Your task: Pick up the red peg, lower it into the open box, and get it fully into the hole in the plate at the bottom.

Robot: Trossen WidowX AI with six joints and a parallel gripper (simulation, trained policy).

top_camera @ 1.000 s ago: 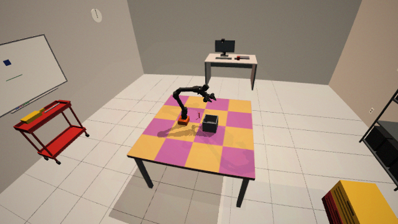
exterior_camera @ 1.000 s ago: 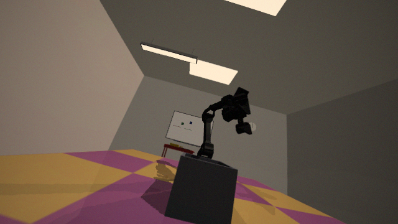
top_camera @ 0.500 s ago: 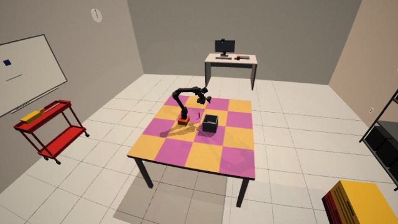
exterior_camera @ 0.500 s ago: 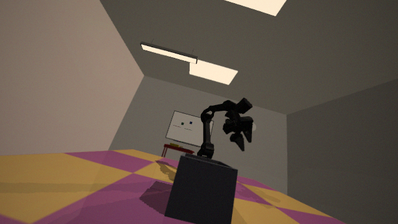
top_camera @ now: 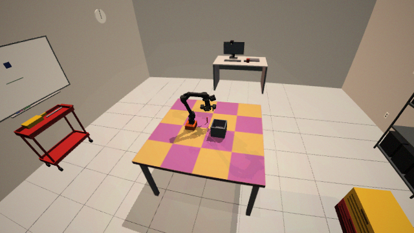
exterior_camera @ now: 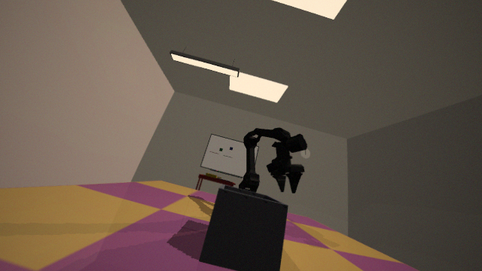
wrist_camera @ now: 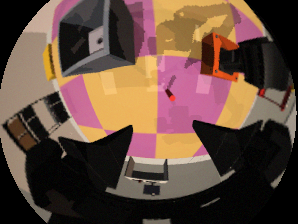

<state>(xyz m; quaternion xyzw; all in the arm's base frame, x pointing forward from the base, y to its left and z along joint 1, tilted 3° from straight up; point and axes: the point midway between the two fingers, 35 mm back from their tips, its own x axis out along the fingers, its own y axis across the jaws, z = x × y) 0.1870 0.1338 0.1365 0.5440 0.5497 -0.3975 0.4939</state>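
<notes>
So there's one black arm, all chunky angular links, on a squarish orange base. Its one gripper has two dark, wedge-shaped fingers standing wide apart, with nothing between them, hanging above the table.

The red peg is just one thin little stick, standing upright on a pink square between the orange base and the box, clear of both.

There's one open box, dark grey, flat-sided and boxy. Down inside is a single pale, flat plate with one dark round hole in it, no peg in there.

Tabletop's a smooth checkerboard, pink and yellow-orange squares. Off to the side there's one red cart with two shelves, plus one whiteboard on the wall.

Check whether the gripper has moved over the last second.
Yes. In the exterior view the gripper has swung down, its fingers now pointing down nearer the open box's rim.
</notes>
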